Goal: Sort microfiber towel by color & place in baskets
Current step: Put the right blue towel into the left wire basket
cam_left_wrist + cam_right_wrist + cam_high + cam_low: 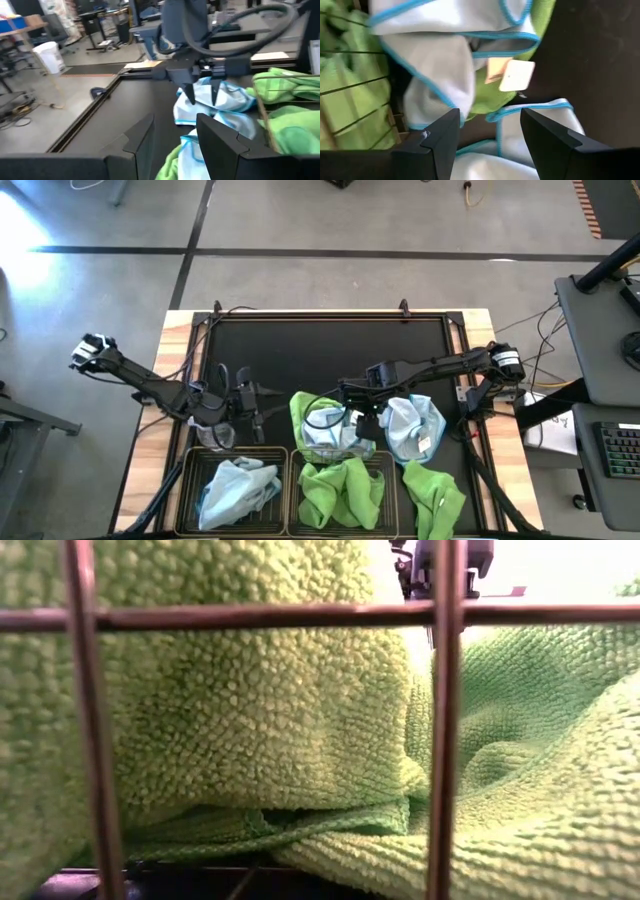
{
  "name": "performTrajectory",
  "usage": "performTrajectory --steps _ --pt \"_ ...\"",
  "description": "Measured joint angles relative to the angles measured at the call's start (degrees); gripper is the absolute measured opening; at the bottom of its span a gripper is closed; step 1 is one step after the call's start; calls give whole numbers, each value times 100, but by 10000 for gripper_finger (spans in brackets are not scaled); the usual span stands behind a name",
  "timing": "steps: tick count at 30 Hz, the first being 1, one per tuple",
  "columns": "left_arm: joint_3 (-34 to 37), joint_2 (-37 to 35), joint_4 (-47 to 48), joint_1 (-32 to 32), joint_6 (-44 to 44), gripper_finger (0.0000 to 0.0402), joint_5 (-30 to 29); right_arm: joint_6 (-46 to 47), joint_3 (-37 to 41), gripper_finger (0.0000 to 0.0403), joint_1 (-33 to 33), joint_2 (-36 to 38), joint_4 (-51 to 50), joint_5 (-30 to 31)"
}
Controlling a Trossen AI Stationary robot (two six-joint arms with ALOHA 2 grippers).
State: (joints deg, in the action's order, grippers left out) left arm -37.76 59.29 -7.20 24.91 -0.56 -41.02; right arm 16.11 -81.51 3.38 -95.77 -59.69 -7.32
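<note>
Two wire baskets stand at the table's near edge. The left basket (190, 480) holds a pale blue towel (235, 490). The right basket (385, 470) holds green towels (340, 492), which fill the low view (250, 710). Behind the right basket, a green towel (300, 412) lies on the mat with a pale blue one (325, 430) on it; another pale blue towel (415, 430) lies beside them. My right gripper (352, 420) hangs open, pointing down just above these pale blue towels (445, 65). My left gripper (255, 412) is open, held about level and left of the pile.
A further green towel (435, 500) lies on the black mat (330, 350) right of the baskets. A small clear object (217, 435) stands near the left gripper, behind the left basket. The mat's far half is bare. A white tag (517, 75) sticks out of the pile.
</note>
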Motion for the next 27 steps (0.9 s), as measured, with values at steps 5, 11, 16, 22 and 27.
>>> performTrajectory --steps 5,11,16,22,27 --pt "56 110 159 -2 2 130 -41 1 47 206 -2 -164 -56 240" --pt "52 89 125 -4 2 130 -47 -3 46 206 -2 -479 -122 86" --pt "39 -24 105 -4 55 130 -50 -1 25 206 -2 -560 -174 89" --pt "35 -304 111 -4 298 130 -48 -1 23 206 -2 -551 -164 91" --pt "33 -570 140 -4 468 130 -50 -7 23 206 -2 -549 -156 91"
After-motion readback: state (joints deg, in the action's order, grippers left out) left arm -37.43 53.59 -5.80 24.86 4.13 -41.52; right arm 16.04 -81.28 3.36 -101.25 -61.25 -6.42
